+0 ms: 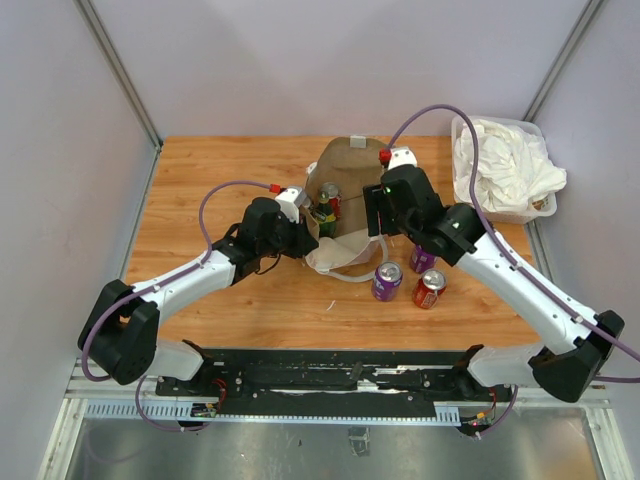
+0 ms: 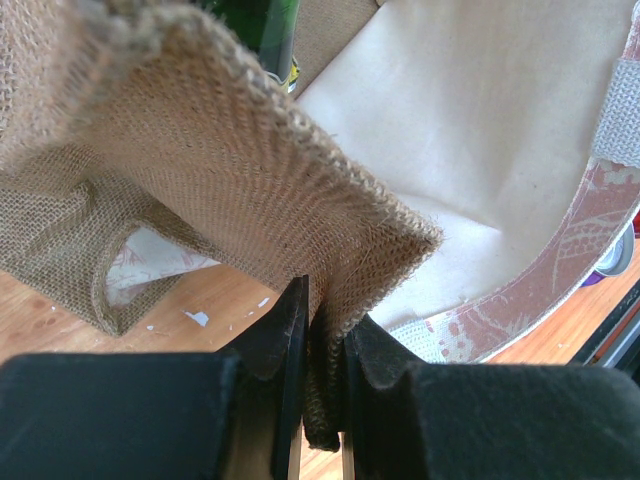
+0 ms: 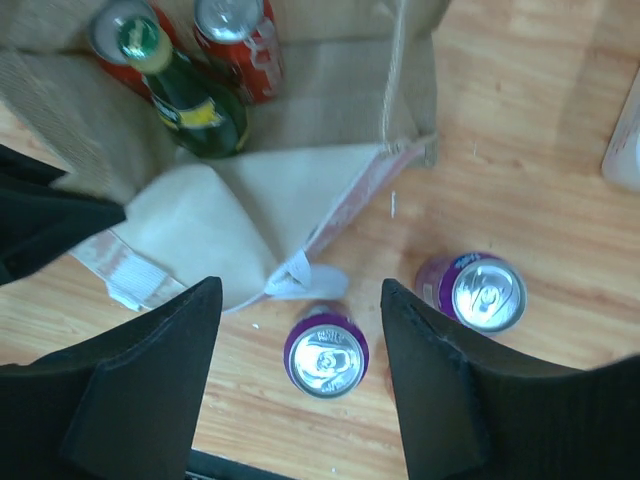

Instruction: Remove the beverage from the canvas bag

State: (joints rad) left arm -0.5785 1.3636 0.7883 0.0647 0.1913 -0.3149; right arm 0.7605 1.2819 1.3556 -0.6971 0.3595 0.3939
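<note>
The canvas bag (image 1: 345, 165) stands open mid-table. Inside it I see a green bottle (image 3: 195, 100) with a green cap and two red cans (image 3: 243, 42), also visible from above as the bottle (image 1: 323, 214) and a can (image 1: 331, 192). My left gripper (image 2: 325, 315) is shut on the bag's woven brown rim (image 2: 230, 180) at its left side (image 1: 306, 222). My right gripper (image 3: 300, 290) hangs open and holds nothing, above the bag's near right corner (image 1: 373, 212). A purple can (image 3: 327, 352) stands on the table below its jaws.
Three cans stand on the table outside the bag: a purple can (image 1: 387, 281), a red can (image 1: 430, 288) and another purple can (image 1: 421, 260). A clear bin of white cloth (image 1: 500, 170) sits at the back right. The bag's white handle (image 1: 345, 272) loops toward the near side.
</note>
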